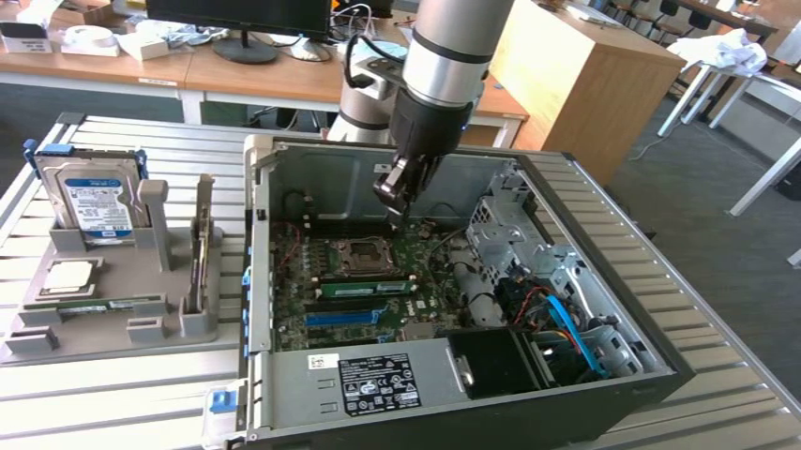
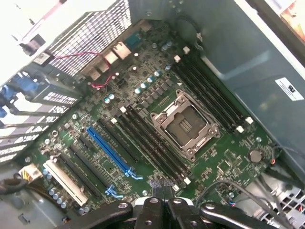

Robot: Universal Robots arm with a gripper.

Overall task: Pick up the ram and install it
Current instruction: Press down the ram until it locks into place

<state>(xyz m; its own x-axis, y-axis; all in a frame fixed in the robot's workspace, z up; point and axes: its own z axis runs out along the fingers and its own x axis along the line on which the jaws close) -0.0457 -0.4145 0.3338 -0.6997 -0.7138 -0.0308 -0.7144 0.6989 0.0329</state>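
Hovering inside the open black computer case (image 1: 651, 361) above its green motherboard (image 2: 143, 95), the claw (image 1: 393, 192) is shut on nothing, the long green ram stick (image 1: 363, 287) apparently already seated.

Office-type lab w/ a PC assembly bench.
We see wooden desks (image 1: 150, 61), a monitor (image 1: 238, 14) at 12 o'clock, open PC case (image 1: 601, 234) on slatted table (image 1: 126, 394).

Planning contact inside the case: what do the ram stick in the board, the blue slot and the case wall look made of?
The ram: green circuit board, matte, with dark chips. Blue slot: probably glossy moulded plastic, judging by its bright uniform colour. Case wall: likely sheet metal, dull grey, with thin folded edges.
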